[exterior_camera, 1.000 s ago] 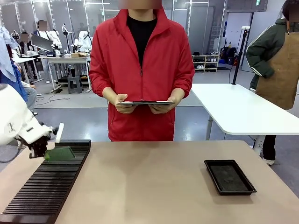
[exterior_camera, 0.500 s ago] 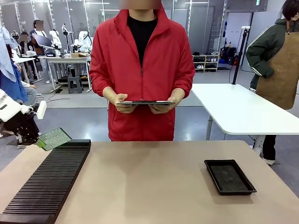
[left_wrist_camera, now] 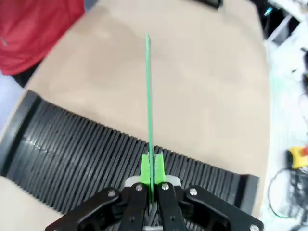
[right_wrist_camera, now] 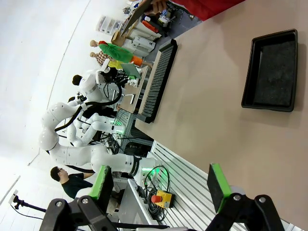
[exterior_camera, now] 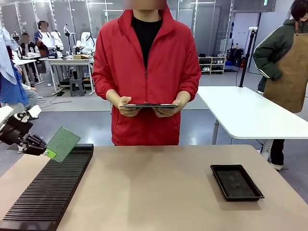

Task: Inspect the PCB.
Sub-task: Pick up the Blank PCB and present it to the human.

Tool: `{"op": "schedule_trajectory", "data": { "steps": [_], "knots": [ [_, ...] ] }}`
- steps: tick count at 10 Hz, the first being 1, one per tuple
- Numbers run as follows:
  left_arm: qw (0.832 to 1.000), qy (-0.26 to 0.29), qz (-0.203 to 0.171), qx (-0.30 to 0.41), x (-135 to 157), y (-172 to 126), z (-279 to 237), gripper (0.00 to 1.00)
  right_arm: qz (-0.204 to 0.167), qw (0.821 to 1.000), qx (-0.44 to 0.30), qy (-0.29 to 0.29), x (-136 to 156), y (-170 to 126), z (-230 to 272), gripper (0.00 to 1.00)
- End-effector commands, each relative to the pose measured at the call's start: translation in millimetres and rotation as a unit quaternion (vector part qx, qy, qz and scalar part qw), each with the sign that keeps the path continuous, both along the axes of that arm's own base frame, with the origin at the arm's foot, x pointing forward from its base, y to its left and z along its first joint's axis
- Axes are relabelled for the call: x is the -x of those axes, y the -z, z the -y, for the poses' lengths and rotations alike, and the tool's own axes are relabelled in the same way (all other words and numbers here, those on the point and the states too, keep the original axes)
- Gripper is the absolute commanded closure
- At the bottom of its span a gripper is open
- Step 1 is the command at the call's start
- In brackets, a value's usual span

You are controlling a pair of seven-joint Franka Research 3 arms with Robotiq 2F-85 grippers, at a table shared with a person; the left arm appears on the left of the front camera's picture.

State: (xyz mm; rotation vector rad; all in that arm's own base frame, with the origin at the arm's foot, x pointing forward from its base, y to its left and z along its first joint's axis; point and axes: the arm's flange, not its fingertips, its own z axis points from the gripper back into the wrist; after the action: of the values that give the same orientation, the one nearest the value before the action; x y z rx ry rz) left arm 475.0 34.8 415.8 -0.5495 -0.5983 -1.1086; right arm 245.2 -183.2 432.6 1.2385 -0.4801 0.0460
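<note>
And up it comes! The left hand (exterior_camera: 46, 153) has the thin green speckled circuit board (exterior_camera: 63, 143) clamped by its lower edge. The green pads are pinched tight on it, seen edge-on in the left wrist view (left_wrist_camera: 148, 96). A second ago that board lay low and nearly flat at the far end of the long black ribbed rack (exterior_camera: 48, 192), with the hand right on top of it. Half a second ago it was lifted but only just tipped. Now it sits higher, out at ten o'clock on the beige worktop (exterior_camera: 154, 187), above the rack's far end and apparently clear of it. Its speckled face is turned towards the front camera and its free edge points to about one o'clock. The arm itself has drawn back towards nine o'clock.

By the look of it the pick is done and the board is being presented for viewing, so the inspection proper is starting.

The person in the red jacket (exterior_camera: 147, 62) at twelve o'clock holds a flat dark-edged clipboard (exterior_camera: 149, 105), just as before. The shallow black rectangular tray (exterior_camera: 237, 182) at four o'clock has not budged. The right hand (right_wrist_camera: 160, 185) hangs spread wide, gripping nothing.
</note>
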Motion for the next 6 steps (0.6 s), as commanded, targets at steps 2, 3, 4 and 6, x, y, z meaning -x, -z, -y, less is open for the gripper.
{"op": "schedule_trajectory", "data": {
  "steps": [2,3,4,6],
  "knots": [
    [1.000,0.009,0.004,0.004,0.8,-3.9,4.4,1.00,0.005,1.000,-0.004,0.000,0.7,-0.5,1.1,0.00],
    [1.000,0.009,0.004,0.004,0.8,-3.9,4.4,1.00,0.005,1.000,-0.004,0.000,0.7,-0.5,1.1,0.00],
    [1.000,0.009,0.004,0.004,0.8,-3.9,4.4,1.00,0.005,1.000,-0.004,0.000,0.7,-0.5,1.1,0.00],
    [0.995,-0.002,-0.079,0.055,-4.5,2.2,7.5,0.97,0.005,1.000,-0.004,0.000,0.7,-0.5,1.1,0.00]
  ]
}}
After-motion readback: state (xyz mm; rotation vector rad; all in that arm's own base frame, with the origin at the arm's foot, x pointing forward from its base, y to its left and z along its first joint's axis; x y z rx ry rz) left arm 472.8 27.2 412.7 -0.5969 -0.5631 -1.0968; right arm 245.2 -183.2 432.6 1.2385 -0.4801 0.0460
